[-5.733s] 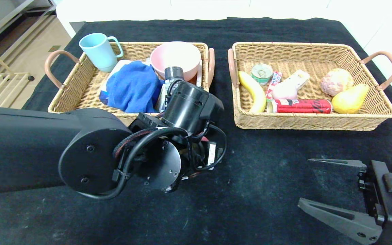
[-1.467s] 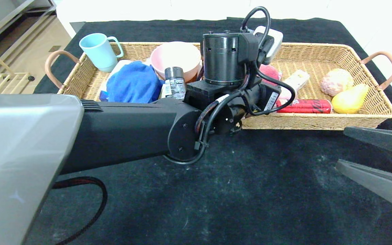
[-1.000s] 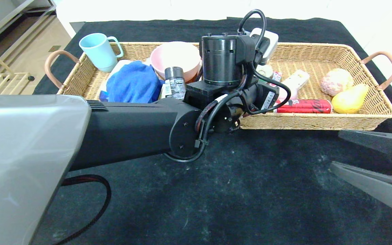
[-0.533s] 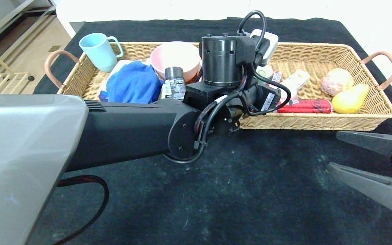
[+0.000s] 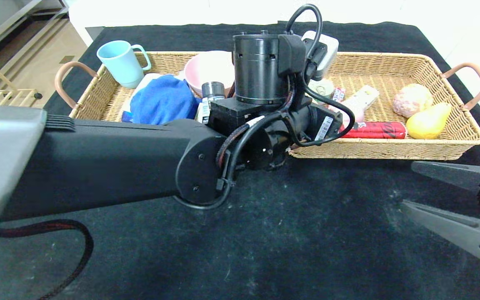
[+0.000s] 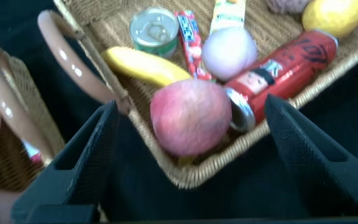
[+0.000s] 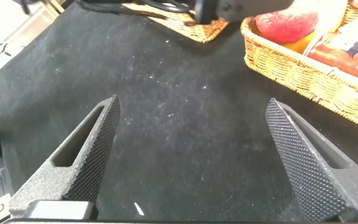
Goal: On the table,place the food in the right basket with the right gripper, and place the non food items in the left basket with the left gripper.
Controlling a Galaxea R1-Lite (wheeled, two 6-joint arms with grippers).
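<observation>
— Head view: our left arm reaches over the right basket; right gripper waits wide above the desk.

— Left wrist: left gripper wide; apple in basket corner. Firm, smooth, rounded—we'd grasp its middle.

My left arm reaches across the table from its left edge, wrist upright over the gap between the baskets. My left gripper hangs there, fingers spread wide, gripping nothing. My right arm sits low near the table's near right corner; my right gripper hovers over the cloth, jaws wide apart and empty.
</observation>
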